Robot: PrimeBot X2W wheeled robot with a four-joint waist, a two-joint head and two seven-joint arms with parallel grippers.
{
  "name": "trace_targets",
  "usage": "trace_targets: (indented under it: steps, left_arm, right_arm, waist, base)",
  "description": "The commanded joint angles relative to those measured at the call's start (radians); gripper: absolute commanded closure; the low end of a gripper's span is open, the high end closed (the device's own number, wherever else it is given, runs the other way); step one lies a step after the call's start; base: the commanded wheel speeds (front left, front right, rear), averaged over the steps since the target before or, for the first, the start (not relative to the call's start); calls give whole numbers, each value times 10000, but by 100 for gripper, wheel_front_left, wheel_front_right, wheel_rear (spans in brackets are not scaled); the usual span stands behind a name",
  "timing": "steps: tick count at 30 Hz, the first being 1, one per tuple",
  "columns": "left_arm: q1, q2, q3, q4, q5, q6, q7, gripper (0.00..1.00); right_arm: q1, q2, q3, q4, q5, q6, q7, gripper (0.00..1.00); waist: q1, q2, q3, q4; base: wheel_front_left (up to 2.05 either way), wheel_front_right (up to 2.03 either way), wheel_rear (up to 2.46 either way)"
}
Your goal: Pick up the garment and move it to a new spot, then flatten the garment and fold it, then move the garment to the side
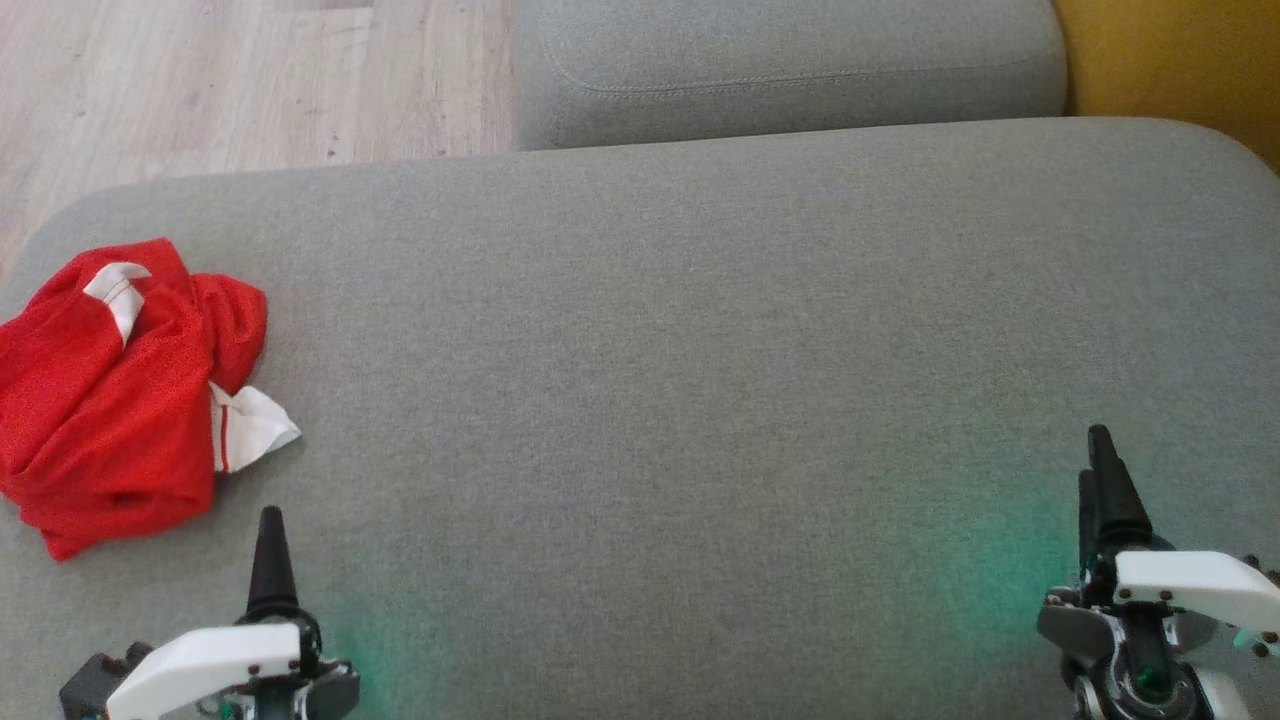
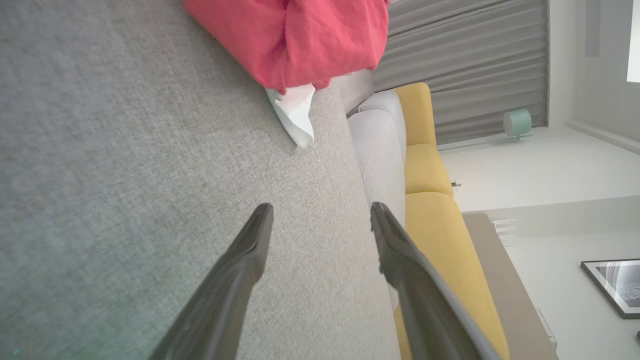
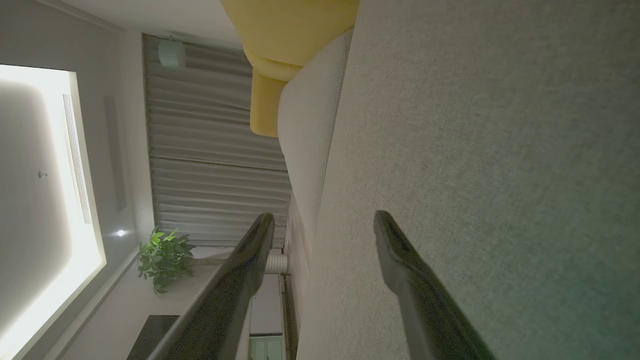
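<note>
Broad bare grey cushion (image 1: 700, 350) ahead, garment (image 1: 120, 400) heaped at left edge, second cushion (image 1: 780, 70) beyond, seemingly abutting

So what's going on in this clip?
Nothing is held yet. The red garment lies crumpled at the left end of the grey cushion. The left gripper and the right gripper are both open and empty near the cushion's front edge; the left one is nearer the garment but not touching it.

Bright red garment (image 1: 110, 400) with white, red-striped sleeve ends, grey cushion (image 1: 700, 400), yellow sofa (image 1: 1170, 60)
</note>
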Motion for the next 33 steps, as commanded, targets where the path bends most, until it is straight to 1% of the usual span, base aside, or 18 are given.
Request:
trace_targets:
  steps: [1,16,18,19,33]
  left_arm:
    - [-584,173,21,-280,289,-15,-101,0]
    - [-1018,402,-321,-149,2388,-24,-546,0]
    - [-1094,448,-382,-137,2840,-25,-634,0]
    - [-1094,448,-382,-137,2840,-25,-634,0]
    - [-1362,555,-540,-62,4899,-8,-1050,0]
  right_arm:
    - [-556,-234,96,-255,-250,-1,-120,0]
    - [-1144,-349,409,-31,-2233,-2,-563,0]
    - [-1236,-338,454,-6,-2664,-3,-651,0]
    - [-1236,-338,454,-6,-2664,-3,-651,0]
    - [-1606,-317,784,211,-4470,-3,-1064,0]
  waist:
    - [0,-1,8,-3]
    - [0,-1,77,-52]
    - [0,-1,101,-66]
    - [0,-1,101,-66]
    - [0,-1,175,-90]
  base:
    - [0,0,0]
    - [0,0,0]
    - [0,0,0]
    - [0,0,0]
    - [0,0,0]
